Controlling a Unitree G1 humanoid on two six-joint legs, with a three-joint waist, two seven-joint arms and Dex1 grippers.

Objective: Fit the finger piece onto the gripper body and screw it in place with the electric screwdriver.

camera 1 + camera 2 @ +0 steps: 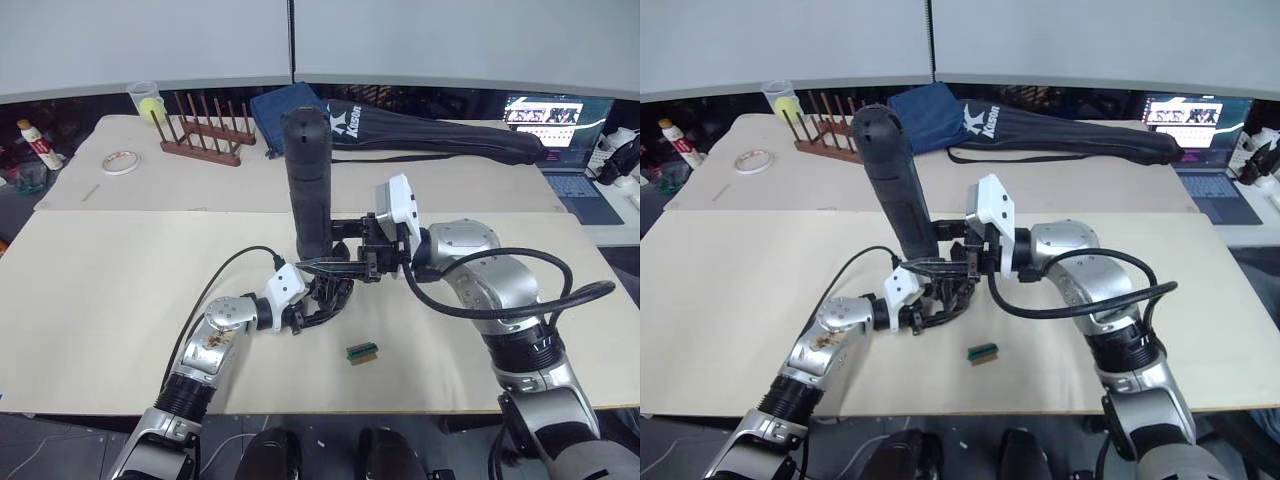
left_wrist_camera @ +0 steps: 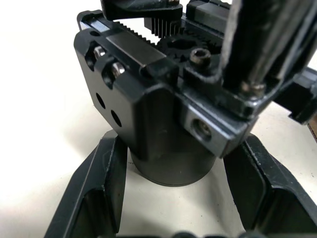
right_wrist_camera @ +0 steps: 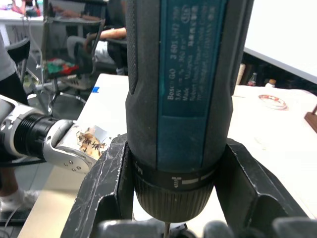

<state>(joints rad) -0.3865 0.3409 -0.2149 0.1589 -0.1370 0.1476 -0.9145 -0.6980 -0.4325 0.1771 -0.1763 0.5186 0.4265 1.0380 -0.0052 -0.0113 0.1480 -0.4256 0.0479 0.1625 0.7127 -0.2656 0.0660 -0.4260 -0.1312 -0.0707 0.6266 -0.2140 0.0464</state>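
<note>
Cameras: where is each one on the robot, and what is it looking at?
Left and right eye views: head, looking down over both arms at the electric screwdriver.
Left wrist view: left wrist, along the left gripper at the gripper body.
Right wrist view: right wrist, along the right gripper at the screwdriver, left arm behind.
All share the tan table.

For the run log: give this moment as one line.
left gripper: shut on gripper body | right gripper: shut on electric screwdriver, upright, bit down over body | green block: loose on table
</note>
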